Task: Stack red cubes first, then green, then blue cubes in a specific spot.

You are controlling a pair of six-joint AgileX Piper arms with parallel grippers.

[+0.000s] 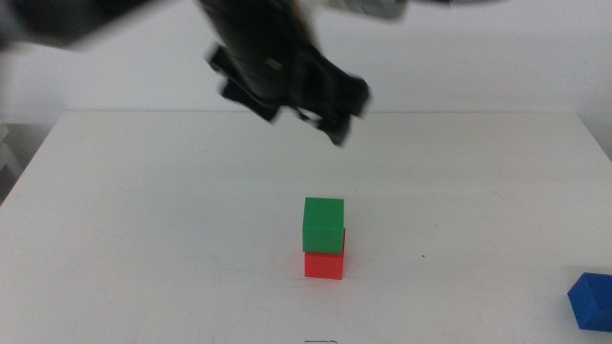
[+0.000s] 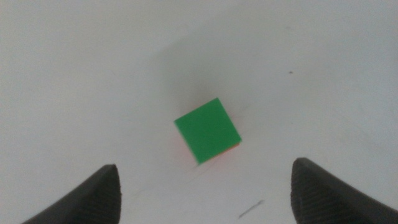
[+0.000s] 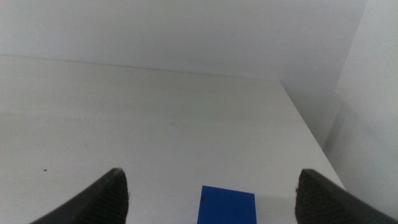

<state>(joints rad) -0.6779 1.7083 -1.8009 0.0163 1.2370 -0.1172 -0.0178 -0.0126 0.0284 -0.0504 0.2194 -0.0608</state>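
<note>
The green cube (image 1: 323, 224) is sitting on top of the red cube (image 1: 324, 265) near the middle of the white table (image 1: 143, 210), the two touching face to face. The green one is sitting slightly askew, its edges not lining up exactly with the red one under it. In the left wrist view the green cube (image 2: 207, 130) is covering almost all of the lower cube; only a thin reddish-orange fringe (image 2: 231, 149) is showing along its edges.

The left gripper (image 1: 304, 97) is hanging in the air above and behind the stack, blurred in the middle view, touching neither cube. Its jaws are standing wide apart and holding nothing. In its own camera the stack is lying ahead of the two jaw tips, roughly midway between them, on bare tabletop.

The blue cube (image 1: 593, 300) is resting on the table well apart from the stack, toward the right-hand edge, partly cut off in the middle view. In the right wrist view the blue cube (image 3: 227, 203) is lying between the jaws of the right gripper (image 3: 211, 193), a little nearer one jaw than the other, with a clear gap on both sides. Those jaws are also spread wide and gripping nothing. The right gripper itself is not showing in the middle view.
</note>
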